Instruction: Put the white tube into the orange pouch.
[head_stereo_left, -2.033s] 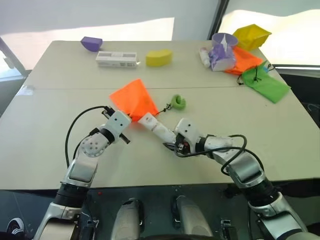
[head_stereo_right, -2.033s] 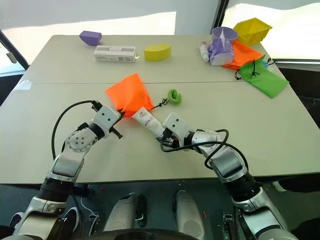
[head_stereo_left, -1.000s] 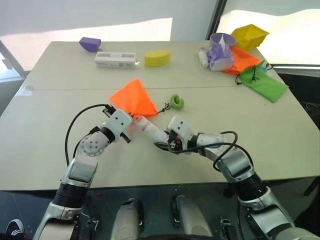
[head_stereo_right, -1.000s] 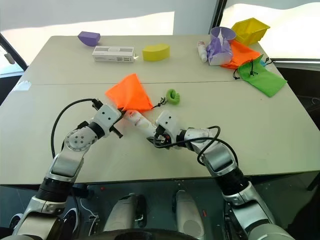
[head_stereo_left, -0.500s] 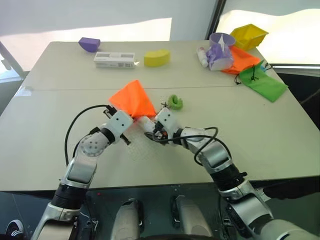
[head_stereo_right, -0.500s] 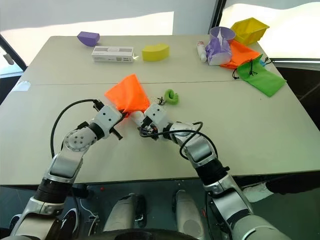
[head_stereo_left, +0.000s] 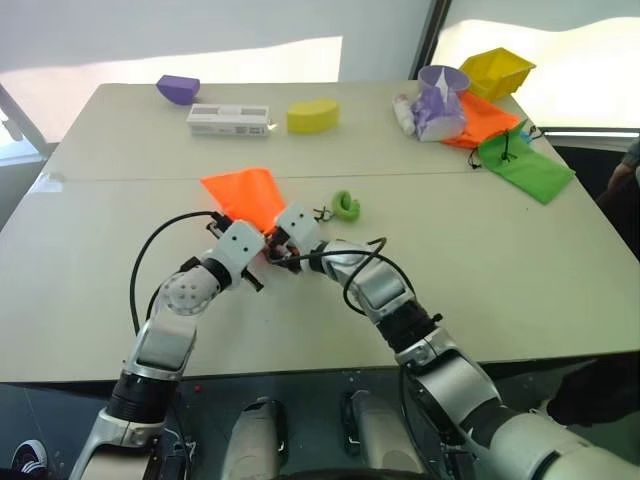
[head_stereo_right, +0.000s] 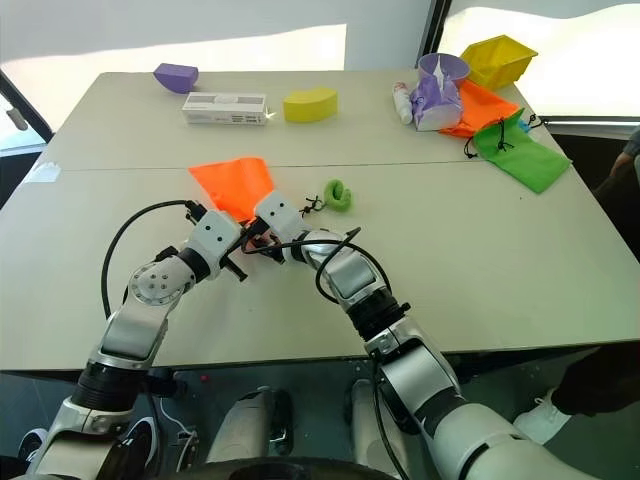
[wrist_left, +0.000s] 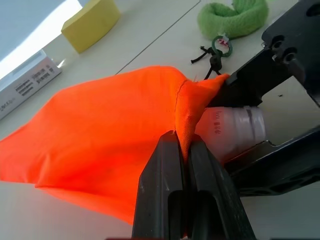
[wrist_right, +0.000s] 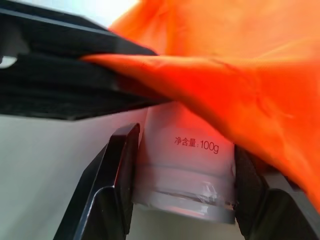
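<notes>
The right gripper's two black fingers are clamped on the cap end of the white tube; its crimped end is hidden inside the orange pouch. The pouch's mouth edge is pinched between the fully closed fingers of the left gripper, and the fabric is draped over the tube. The pouch's far body lies flat on the table, with its black cord and green ring just beside a green fabric roll. Open tabletop is seen in front and to both sides. A white box, yellow block and purple piece stand well apart near the far edge. How deep the tube sits cannot be told.
</notes>
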